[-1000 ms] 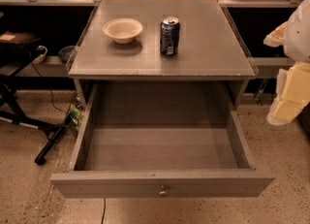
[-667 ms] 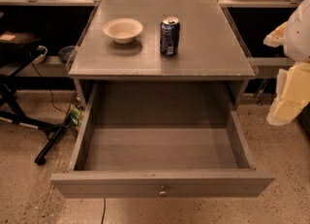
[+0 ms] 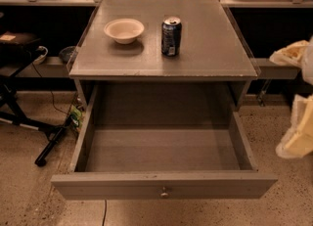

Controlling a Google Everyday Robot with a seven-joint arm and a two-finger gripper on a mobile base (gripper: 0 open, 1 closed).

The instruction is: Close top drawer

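The top drawer (image 3: 161, 186) stands pulled out of the grey cabinet (image 3: 205, 54) towards me. Its long side runs left to right and its knob (image 3: 164, 192) faces forward. A bowl (image 3: 123, 29) and a soda can (image 3: 171, 35) sit on the cabinet top. The gripper (image 3: 298, 127) hangs at the far right, clear of the drawer; how its jaws stand I cannot tell. Only the gripper has shifted since a second ago.
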